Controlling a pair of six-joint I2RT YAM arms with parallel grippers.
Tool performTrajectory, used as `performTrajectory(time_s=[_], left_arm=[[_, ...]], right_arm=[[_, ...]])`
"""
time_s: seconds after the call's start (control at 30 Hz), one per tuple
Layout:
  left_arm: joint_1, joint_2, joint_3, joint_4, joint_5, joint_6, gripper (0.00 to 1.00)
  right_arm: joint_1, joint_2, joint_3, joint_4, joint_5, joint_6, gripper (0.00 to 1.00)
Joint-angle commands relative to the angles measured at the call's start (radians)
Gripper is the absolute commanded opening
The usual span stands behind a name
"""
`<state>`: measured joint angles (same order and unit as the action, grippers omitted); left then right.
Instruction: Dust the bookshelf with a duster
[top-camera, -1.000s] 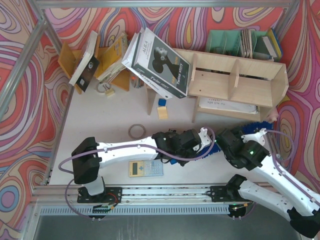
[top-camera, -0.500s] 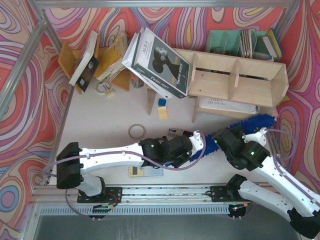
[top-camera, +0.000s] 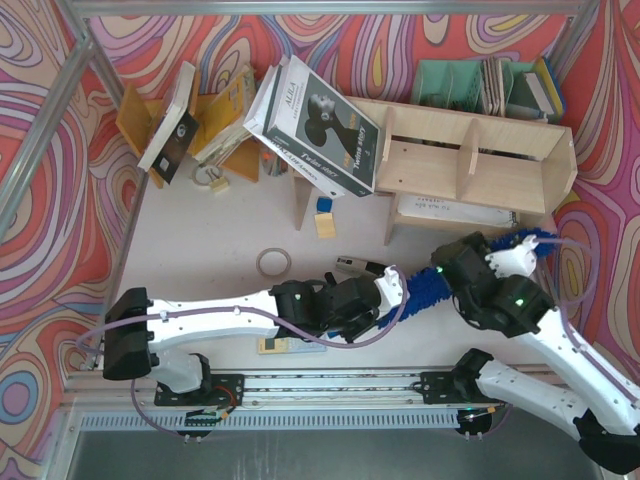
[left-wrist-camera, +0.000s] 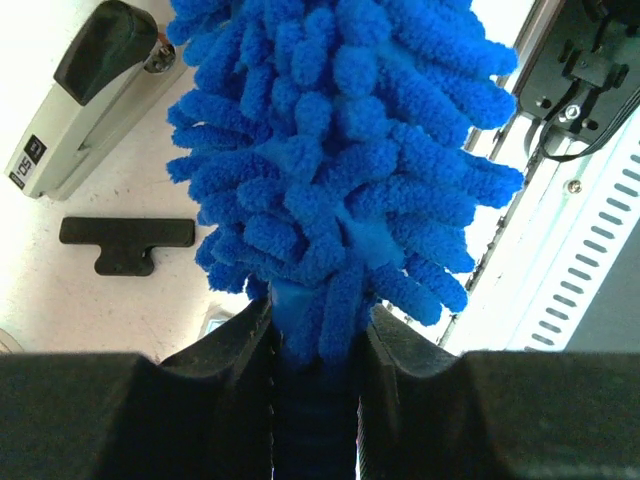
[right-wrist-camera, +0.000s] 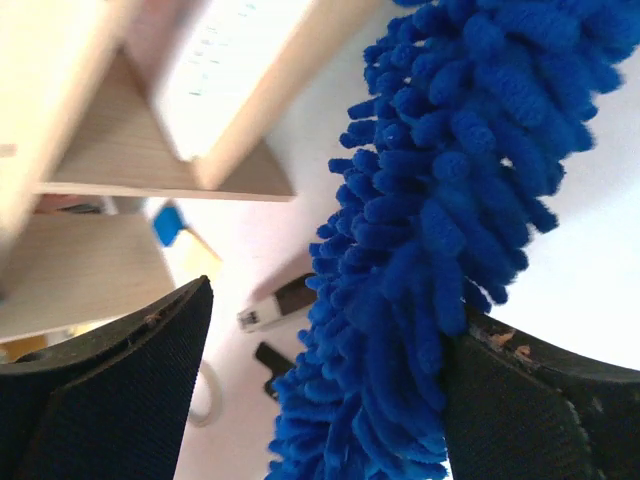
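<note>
Left arm (top-camera: 220, 305) stretched rightward, left fingers (left-wrist-camera: 215, 348) pinched shut — right arm (top-camera: 570, 362) bent, right fingers (right-wrist-camera: 110, 390) spread wide

You face a white tabletop (top-camera: 200, 240), bounded at its left, far and right edges by walls (top-camera: 40, 260) printed with red, pink, orange and blue swirls; aluminium frame bars (top-camera: 45, 130) slant across the far-left corner.

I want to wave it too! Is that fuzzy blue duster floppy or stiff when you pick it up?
Probably soft and light: the duster is all fluffy strands. Pinched at one end by the left gripper, it looks fairly straight, so likely a stiffer core inside.
</note>
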<state>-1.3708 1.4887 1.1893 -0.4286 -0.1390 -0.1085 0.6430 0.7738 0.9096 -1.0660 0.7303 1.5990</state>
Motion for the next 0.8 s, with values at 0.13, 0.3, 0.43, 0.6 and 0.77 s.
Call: performTrajectory(time_s=[0.13, 0.3, 0.43, 0.6, 0.77], left_arm=[[-0.026, -0.061, 0.087, 0.0, -0.002, -0.013, 0.0], [-0.029, -0.086, 0.139, -0.005, 0.018, -0.017, 0.0], [-0.028, -0.083, 0.186, -0.028, -0.021, -0.014, 0.0], [-0.025, -0.042, 0.239, -0.063, -0.111, -0.031, 0.0], [-0.012, -0.023, 0.267, -0.05, -0.202, -0.061, 0.0]], right_arm=[[0.001, 0.01, 0.336, 0.165, 0.121, -0.517, 0.76], [0.001, 0.028, 0.499, 0.318, 0.103, -0.817, 0.77], [0.001, 0.053, 0.606, 0.404, 0.06, -0.976, 0.79], [0.001, 0.034, 0.628, 0.518, -0.014, -1.118, 0.79], [0.001, 0.007, 0.601, 0.561, -0.025, -1.178, 0.79]])
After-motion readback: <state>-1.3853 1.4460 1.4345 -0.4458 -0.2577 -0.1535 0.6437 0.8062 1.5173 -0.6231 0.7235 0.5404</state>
